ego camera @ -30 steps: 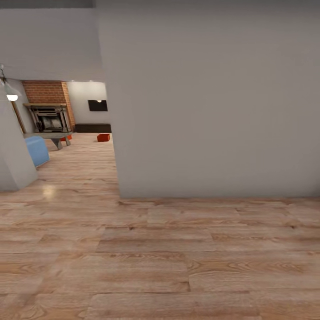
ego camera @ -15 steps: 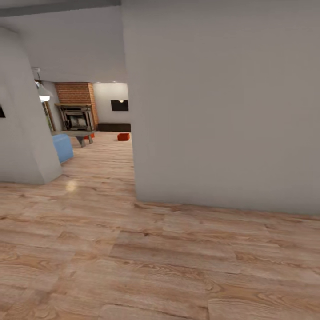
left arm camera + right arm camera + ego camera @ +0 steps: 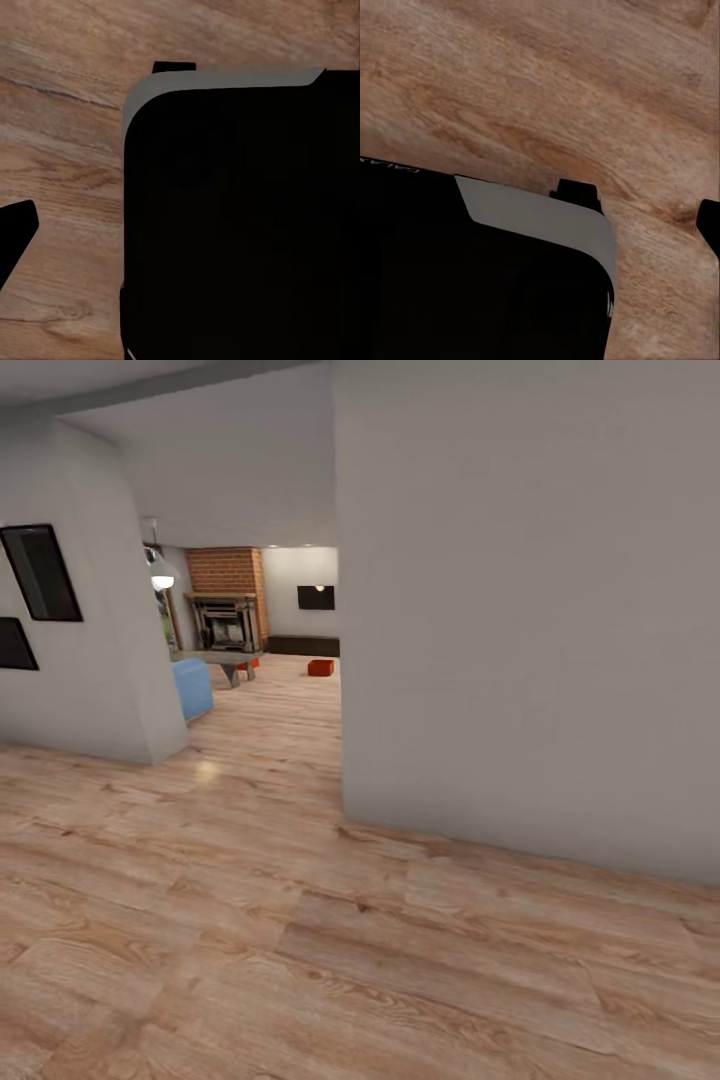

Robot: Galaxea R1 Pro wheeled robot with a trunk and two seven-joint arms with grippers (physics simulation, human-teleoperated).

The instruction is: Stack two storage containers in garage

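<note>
Far down the hallway in the head view lies the living room, with its red brick fireplace (image 3: 228,600) and light wood-plank floor (image 3: 300,920). One orange-red storage container (image 3: 320,667) sits on the planks there, in the open. A second orange-red container (image 3: 248,663) peeks out behind a low grey table (image 3: 215,657). In the left wrist view a dark fingertip (image 3: 15,236) hangs over the planks. The right wrist view has another dark fingertip (image 3: 711,225) at the picture's edge. Neither view shows how the jaws stand.
A large pale grey wall (image 3: 530,610) fills the right side, its corner near the middle. Another pale wall (image 3: 90,650) with two dark picture frames stands left. A blue sofa (image 3: 192,688) sits beyond it. My dark base with a grey rim (image 3: 225,82) shows below both wrists.
The whole head picture has slid to the right as the camera turned left. The left wall with its dark frames came into view. The containers have not moved.
</note>
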